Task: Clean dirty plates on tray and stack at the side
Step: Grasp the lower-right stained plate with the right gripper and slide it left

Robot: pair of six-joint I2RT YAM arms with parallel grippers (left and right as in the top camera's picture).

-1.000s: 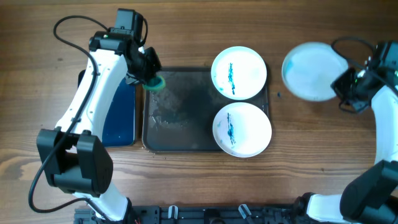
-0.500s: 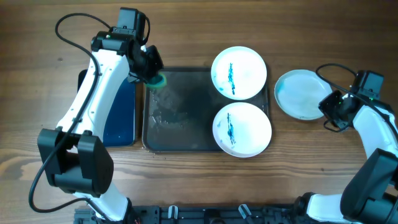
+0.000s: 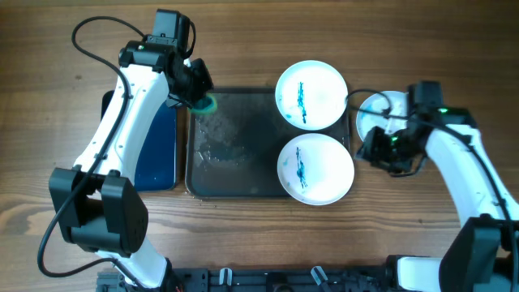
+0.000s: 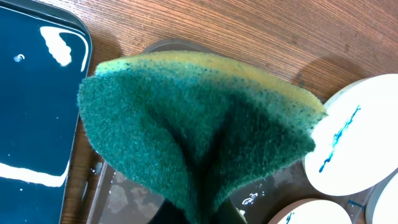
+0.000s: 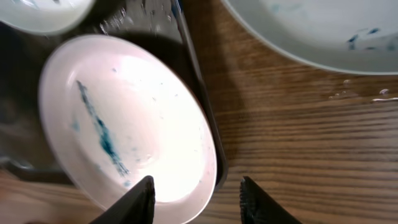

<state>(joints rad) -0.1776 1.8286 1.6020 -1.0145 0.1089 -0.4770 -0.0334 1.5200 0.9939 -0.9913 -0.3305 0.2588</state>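
Wooden counter | wiped plate now lies right of tray | right end effector, jaws apart and empty, has moved to nearer smeared plate | left end effector pinches sponge | two dirty remain

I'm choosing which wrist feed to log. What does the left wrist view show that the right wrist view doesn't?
Only left wrist: a folded green sponge filling about a third of the frame, and the blue tray beside the dark tray. Only right wrist: the open right gripper at the near edge of a plate. Both: the dark tray, blue-smeared plates and the wooden table.
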